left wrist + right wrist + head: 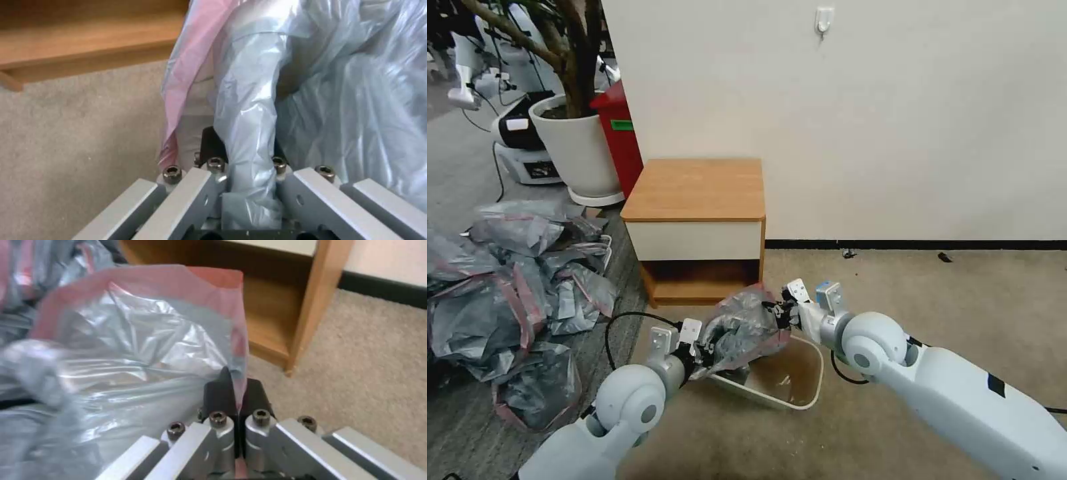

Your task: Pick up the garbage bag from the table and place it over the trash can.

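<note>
Your right jaws are squeezed tight on the pink rim of the bag (133,350); in the right wrist view the two black pads (218,396) meet with the thin pink edge caught between them. Your left jaws hold a thick grey fold of the same bag; in the left wrist view that fold runs down between the metal fingers (191,190), with the pink band hanging just beside it.

So both arms have the bag. The left gripper (697,347) is at one end and the right gripper (784,313) is at the other. The bag hangs between them, bunched and crinkly, not spread open yet. Its long way runs from one gripper to the other.

The can (800,380) sits on the carpet right under the bag. The bag covers its left part, and the right part is open and bare. The right gripper is above the can's far edge. The left gripper is at the can's left end.

I think the bag's mouth must be pulled wider before it goes down over the rim.

The tabletop (697,190) is behind the can. A heap of other bags (507,293) lies on the floor to your left.
</note>
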Robot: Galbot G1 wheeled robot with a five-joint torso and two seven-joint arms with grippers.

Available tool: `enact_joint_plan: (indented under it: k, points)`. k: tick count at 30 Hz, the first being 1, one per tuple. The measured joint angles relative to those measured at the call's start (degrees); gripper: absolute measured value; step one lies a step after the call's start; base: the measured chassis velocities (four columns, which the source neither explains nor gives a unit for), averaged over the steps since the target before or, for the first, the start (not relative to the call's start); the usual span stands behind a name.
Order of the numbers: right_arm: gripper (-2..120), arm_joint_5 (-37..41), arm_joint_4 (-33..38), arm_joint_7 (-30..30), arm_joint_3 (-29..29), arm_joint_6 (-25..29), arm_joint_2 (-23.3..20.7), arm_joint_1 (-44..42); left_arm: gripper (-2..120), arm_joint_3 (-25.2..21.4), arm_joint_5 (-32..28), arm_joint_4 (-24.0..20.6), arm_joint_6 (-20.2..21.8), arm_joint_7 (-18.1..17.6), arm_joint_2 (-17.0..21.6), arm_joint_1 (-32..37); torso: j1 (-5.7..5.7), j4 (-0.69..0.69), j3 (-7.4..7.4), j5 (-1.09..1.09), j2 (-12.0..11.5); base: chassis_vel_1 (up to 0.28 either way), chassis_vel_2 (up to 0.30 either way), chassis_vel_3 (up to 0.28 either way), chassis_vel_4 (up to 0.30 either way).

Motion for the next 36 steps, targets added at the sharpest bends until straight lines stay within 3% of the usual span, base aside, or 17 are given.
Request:
enact_joint_plan:
  k: [16, 36]
  points:
    - [0, 0.0, 2.1, 0.3, 6.3, -2.4, -2.8, -4.6, 3, -8.4, -0.2, -0.2, -2.9, 2.0, -1.6, 0.1, 0.00, -0.01, 0.00, 0.00, 0.0, 0.000, 0.000, 0.000, 0.000]
    - [0, 1.3, 5.3, 0.0, 14.4, -4.9, -2.7, -13.3, 3, -12.9, 0.3, 1.1, -4.1, 2.2, -7.2, 0.1, 0.00, -0.01, 0.00, 0.00, 0.0, 0.000, 0.000, 0.000, 0.000]
